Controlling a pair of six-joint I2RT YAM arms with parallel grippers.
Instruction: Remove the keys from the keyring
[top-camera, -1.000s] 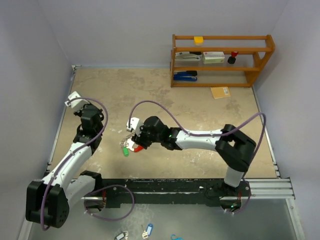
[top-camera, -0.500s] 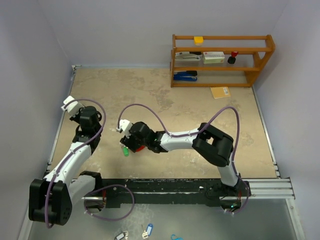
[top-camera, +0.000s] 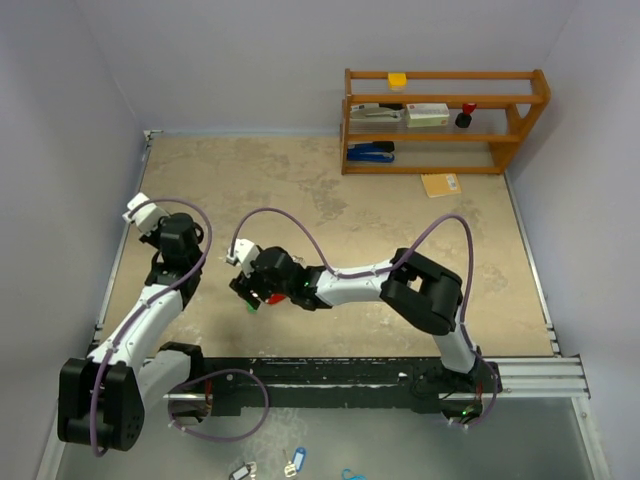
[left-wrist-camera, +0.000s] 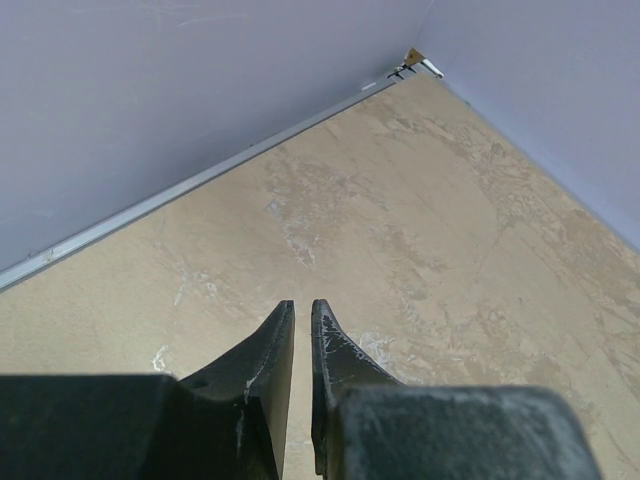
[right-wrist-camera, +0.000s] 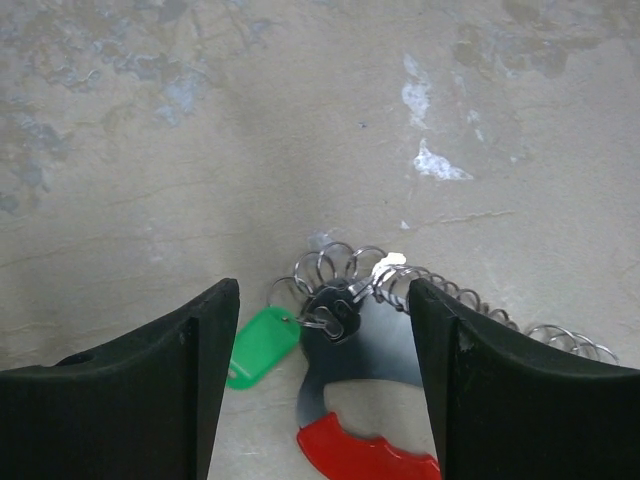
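In the right wrist view the keyring lies flat on the table: a red curved piece (right-wrist-camera: 365, 452) on a grey metal plate, with a coiled silver chain (right-wrist-camera: 340, 265) looping away to the right. A green-tagged key (right-wrist-camera: 262, 345) with a dark head (right-wrist-camera: 335, 310) hangs on the chain's rings. My right gripper (right-wrist-camera: 323, 290) hovers open just above, one finger on each side of this cluster, touching nothing. From above, the right gripper (top-camera: 252, 292) covers most of the keyring (top-camera: 274, 298); the green tag (top-camera: 250, 306) peeks out. My left gripper (left-wrist-camera: 300, 306) is shut and empty over bare table near the left wall (top-camera: 165, 228).
A wooden shelf (top-camera: 445, 120) with a stapler and boxes stands at the back right, and a tan envelope (top-camera: 440, 184) lies before it. Walls close off the left and back. Blue-tagged keys (top-camera: 295, 462) lie below the rail at the near edge.
My right arm folded its elbow and carried the gripper left over the keyring, and its jaws spread wider. The left gripper shifted slightly left and stayed shut.
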